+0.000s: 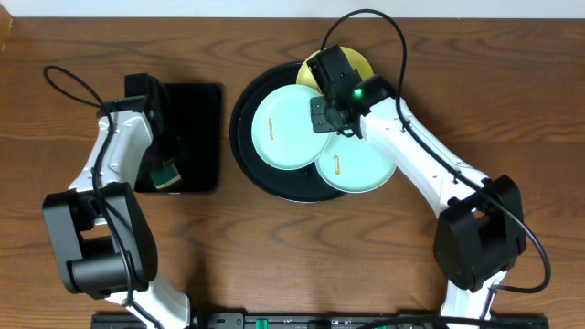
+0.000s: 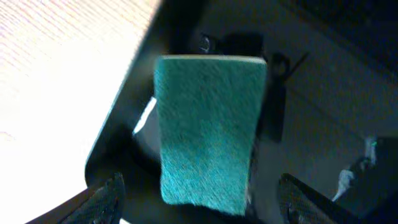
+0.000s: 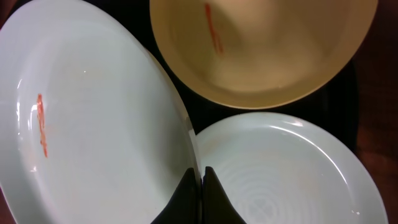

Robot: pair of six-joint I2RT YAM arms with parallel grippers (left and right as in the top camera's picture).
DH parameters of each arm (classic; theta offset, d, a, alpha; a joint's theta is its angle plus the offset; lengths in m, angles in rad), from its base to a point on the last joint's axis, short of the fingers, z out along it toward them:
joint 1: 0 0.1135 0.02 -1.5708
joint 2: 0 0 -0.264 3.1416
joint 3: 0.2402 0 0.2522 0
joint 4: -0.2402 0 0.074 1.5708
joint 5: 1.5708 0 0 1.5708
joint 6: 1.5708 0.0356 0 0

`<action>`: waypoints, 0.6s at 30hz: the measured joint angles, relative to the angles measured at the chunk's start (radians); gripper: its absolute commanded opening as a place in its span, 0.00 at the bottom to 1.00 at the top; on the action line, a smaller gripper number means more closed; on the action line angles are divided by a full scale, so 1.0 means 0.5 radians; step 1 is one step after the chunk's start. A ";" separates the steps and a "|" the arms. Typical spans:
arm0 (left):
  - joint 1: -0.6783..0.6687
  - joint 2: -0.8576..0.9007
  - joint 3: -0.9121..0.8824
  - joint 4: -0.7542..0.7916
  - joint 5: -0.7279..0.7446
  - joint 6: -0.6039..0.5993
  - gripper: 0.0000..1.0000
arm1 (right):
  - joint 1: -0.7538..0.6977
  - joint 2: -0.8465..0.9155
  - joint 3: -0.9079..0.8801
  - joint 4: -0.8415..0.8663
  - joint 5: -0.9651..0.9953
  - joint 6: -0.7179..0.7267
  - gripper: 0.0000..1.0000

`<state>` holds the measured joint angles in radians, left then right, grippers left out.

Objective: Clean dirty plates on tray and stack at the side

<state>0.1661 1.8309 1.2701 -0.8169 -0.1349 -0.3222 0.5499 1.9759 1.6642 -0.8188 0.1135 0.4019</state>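
Note:
The round black tray (image 1: pixel 239 137) holds all three dirty plates. A mint-green plate (image 1: pixel 279 128) with an orange smear lies on its left side, a second mint-green plate (image 1: pixel 361 169) at front right, and the yellow plate (image 1: pixel 361 66) at the back, partly under my right arm. My right gripper (image 1: pixel 329 114) is shut on the right rim of the left mint plate (image 3: pixel 93 124), its fingertips (image 3: pixel 200 174) pinching the edge beside the other mint plate (image 3: pixel 292 174) and the yellow plate (image 3: pixel 267 50). My left gripper (image 2: pixel 200 183) is open above a teal sponge (image 2: pixel 208 130).
The sponge (image 1: pixel 167 175) lies on a smaller rectangular black tray (image 1: pixel 196 100) left of the round tray. Bare wooden table surrounds both trays. The arm bases stand at the front edge.

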 measured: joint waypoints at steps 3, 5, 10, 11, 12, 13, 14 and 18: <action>0.027 0.000 -0.027 0.042 0.001 0.000 0.78 | 0.000 0.000 -0.041 0.047 0.001 0.000 0.01; 0.034 0.000 -0.037 0.049 0.001 0.000 0.78 | 0.000 0.002 -0.060 0.062 0.001 0.000 0.01; 0.034 0.005 -0.037 0.076 0.001 0.000 0.78 | 0.000 0.002 -0.063 0.071 0.001 0.000 0.01; 0.034 0.011 -0.037 0.084 0.001 0.000 0.78 | 0.000 0.002 -0.063 0.071 0.001 0.000 0.01; 0.033 0.023 -0.037 0.094 0.002 0.000 0.78 | 0.000 0.002 -0.063 0.071 0.001 0.000 0.01; 0.033 0.040 -0.037 0.105 0.002 0.000 0.78 | 0.000 0.002 -0.063 0.072 0.001 0.000 0.01; 0.033 0.059 -0.037 0.114 0.002 0.001 0.78 | 0.000 0.002 -0.063 0.072 0.001 0.000 0.01; 0.033 0.143 -0.037 0.134 0.002 0.002 0.73 | 0.000 0.002 -0.063 0.075 0.001 0.000 0.01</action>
<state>0.1825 1.9022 1.2514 -0.7498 -0.1341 -0.3210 0.5499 1.9766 1.6329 -0.7815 0.1139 0.4019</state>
